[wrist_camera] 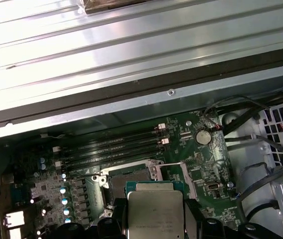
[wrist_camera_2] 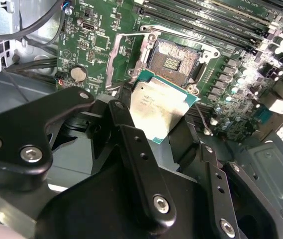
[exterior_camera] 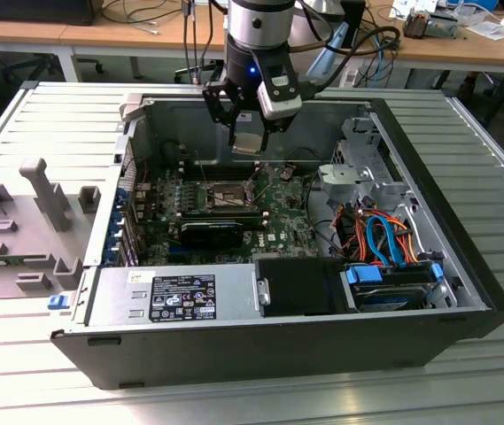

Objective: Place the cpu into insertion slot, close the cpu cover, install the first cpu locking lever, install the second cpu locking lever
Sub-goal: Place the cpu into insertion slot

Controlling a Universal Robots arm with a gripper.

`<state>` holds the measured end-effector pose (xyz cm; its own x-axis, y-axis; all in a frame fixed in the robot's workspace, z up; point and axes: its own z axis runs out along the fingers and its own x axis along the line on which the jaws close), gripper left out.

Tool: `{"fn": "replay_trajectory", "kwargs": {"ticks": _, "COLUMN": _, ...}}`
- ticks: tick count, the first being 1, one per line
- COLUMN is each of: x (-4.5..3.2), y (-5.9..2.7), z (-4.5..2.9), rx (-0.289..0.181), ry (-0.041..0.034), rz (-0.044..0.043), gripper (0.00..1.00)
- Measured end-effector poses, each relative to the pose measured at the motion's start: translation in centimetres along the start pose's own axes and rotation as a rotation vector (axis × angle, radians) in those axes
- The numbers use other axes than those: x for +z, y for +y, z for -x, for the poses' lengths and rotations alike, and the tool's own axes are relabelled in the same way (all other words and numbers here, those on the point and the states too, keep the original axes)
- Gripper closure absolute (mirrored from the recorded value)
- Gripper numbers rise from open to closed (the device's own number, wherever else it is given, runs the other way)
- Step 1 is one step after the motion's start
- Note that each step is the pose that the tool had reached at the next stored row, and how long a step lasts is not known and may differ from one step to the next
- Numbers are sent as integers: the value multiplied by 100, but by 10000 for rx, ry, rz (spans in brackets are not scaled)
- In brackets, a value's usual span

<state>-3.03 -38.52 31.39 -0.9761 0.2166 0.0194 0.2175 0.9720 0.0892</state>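
**Chip gripped in front of the open socket**

The gripper (wrist_camera: 156, 225) clamps the cpu (wrist_camera: 154, 211) between dark fingers (wrist_camera: 119, 219). The chip's dull silver top faces the camera, with a green edge showing. Just beyond the chip lies the insertion slot (wrist_camera: 123, 183), its dark centre bare inside a silvery rim, on the green motherboard (wrist_camera: 191, 159). Long black memory slots (wrist_camera: 111, 147) run past the socket, and a coin cell battery (wrist_camera: 203, 137) sits near their end. Black cables (wrist_camera: 250, 122) pass close by it. Farther off stands the grey case wall (wrist_camera: 131, 107).

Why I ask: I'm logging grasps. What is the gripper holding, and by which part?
The gripper holds the cpu, pinched by two opposite side edges, not yet in the insertion slot.
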Motion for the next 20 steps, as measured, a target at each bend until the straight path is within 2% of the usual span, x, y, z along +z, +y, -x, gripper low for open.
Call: {"fn": "replay_trajectory", "kwargs": {"ticks": 20, "x": 2, "y": 0, "z": 0, "rx": 964, "ry": -87, "rz": 19, "gripper": 45}}
